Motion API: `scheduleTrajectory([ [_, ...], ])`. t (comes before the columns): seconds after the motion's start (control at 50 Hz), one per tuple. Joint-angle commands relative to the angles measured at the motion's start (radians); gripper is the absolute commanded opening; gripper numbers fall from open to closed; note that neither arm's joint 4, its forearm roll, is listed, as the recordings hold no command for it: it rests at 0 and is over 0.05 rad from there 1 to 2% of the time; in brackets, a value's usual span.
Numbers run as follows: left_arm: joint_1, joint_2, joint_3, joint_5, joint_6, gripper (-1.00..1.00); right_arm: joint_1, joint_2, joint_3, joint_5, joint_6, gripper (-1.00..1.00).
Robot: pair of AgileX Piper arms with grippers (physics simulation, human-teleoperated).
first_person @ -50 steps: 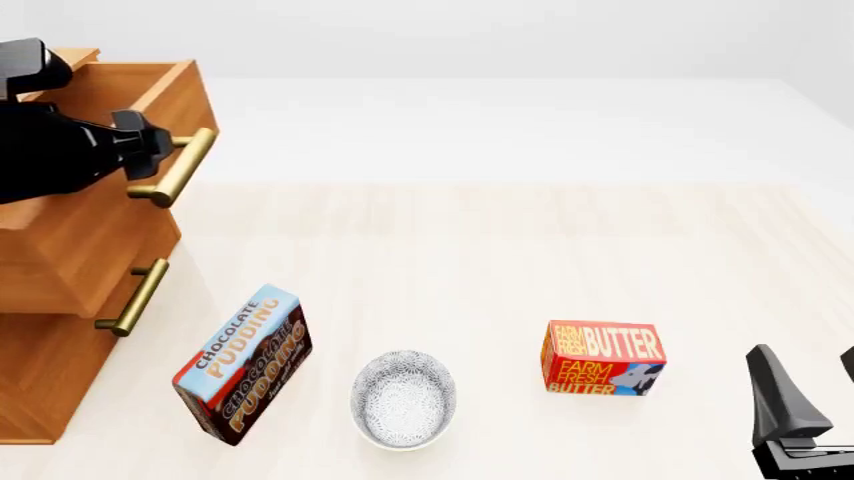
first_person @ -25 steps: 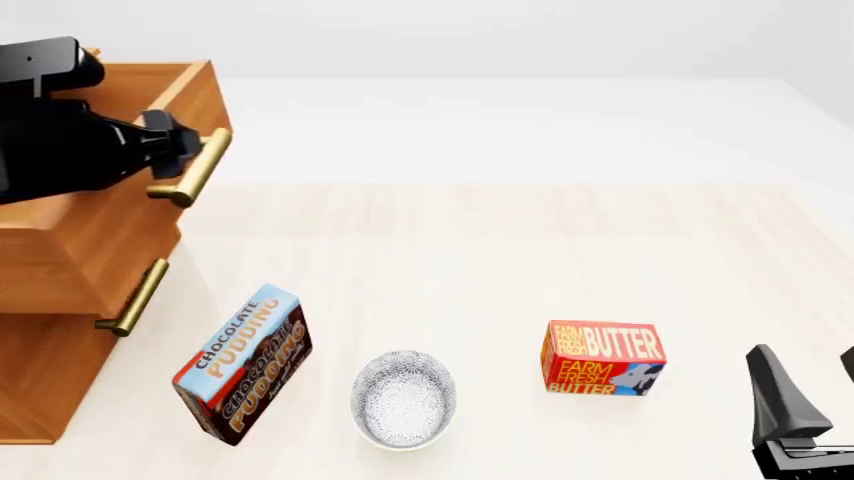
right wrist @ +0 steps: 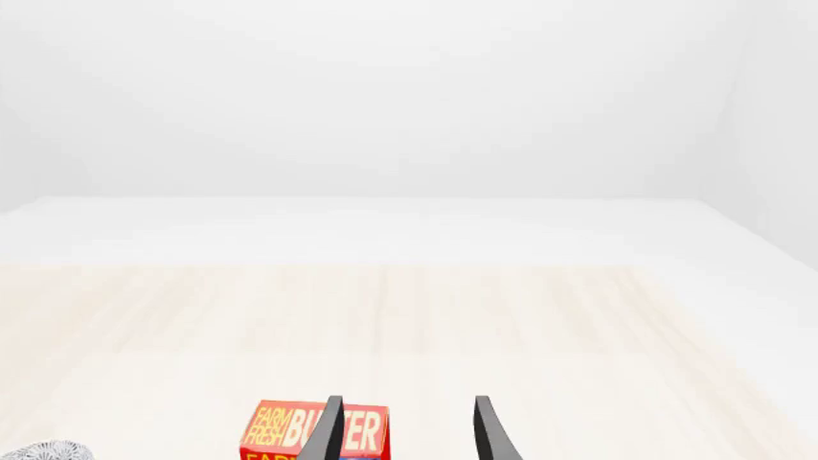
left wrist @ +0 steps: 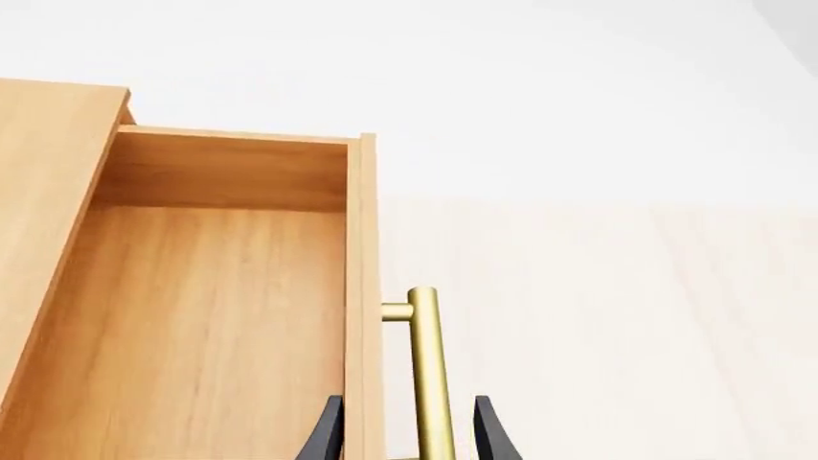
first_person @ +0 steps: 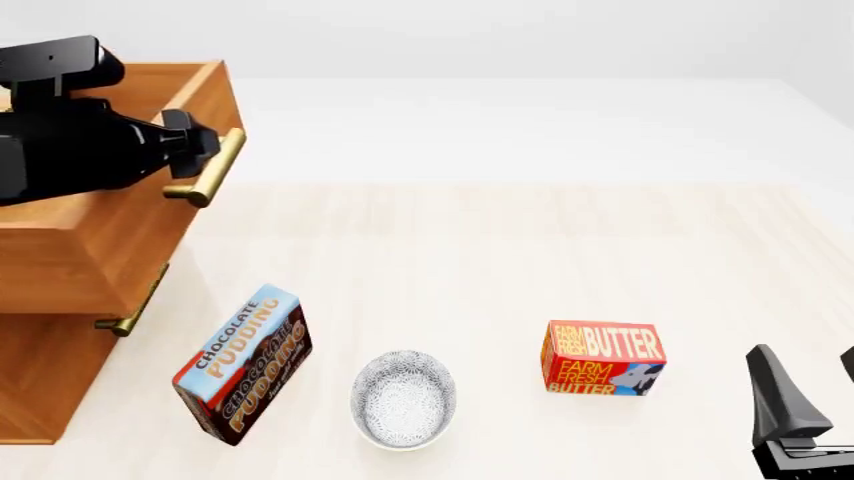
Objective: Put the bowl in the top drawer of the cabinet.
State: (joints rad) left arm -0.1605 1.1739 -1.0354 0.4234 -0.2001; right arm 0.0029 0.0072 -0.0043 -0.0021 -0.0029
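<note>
While I draw the drawer out, this is how things stand:

Left gripper: my fingers sit either side of the brass handle of the top drawer. In the left wrist view the bar runs between the two black fingertips. I judge them clamped on it, since the drawer follows my pull.

What has changed: over the last second the top drawer has slid further out of the cabinet. Its front now overhangs and partly hides the lower drawer's handle.

Drawer inside: the left wrist view shows a bare wooden floor, with nothing in it that I can see.

Bowl: it has not moved. It stands upright on the table, between the pudding box and the butter box, near both and touching neither. It is well apart from the cabinet.

Right gripper: it idles at the near right edge with its fingers spread and nothing between them, the butter box to its left.

Meaning for the task: the opening looks wide enough for the bowl, I judge. The next job is to let go of the handle and fetch the bowl.
</note>
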Motion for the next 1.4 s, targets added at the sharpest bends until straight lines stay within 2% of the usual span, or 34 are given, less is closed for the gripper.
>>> scheduleTrajectory([
  [0.02,-0.037,0.062,0.044,0.0,0.024,1.0,0.0,0.0,0.0,0.0,0.0,1.0],
  [0.76,-0.133,0.07,-0.008,0.022,0.058,1.0,0.0,0.0,0.0,0.0,0.0,1.0],
  [1.02,-0.156,0.061,-0.028,0.04,0.046,1.0,0.0,0.0,0.0,0.0,0.0,1.0],
  [1.04,-0.174,0.055,-0.034,0.046,0.024,1.0,0.0,0.0,0.0,0.0,0.0,1.0],
  [1.14,-0.183,0.05,-0.039,0.05,0.033,1.0,0.0,0.0,0.0,0.0,0.0,1.0],
  [1.4,-0.249,0.051,-0.06,0.057,-0.009,1.0,0.0,0.0,0.0,0.0,0.0,1.0],
])
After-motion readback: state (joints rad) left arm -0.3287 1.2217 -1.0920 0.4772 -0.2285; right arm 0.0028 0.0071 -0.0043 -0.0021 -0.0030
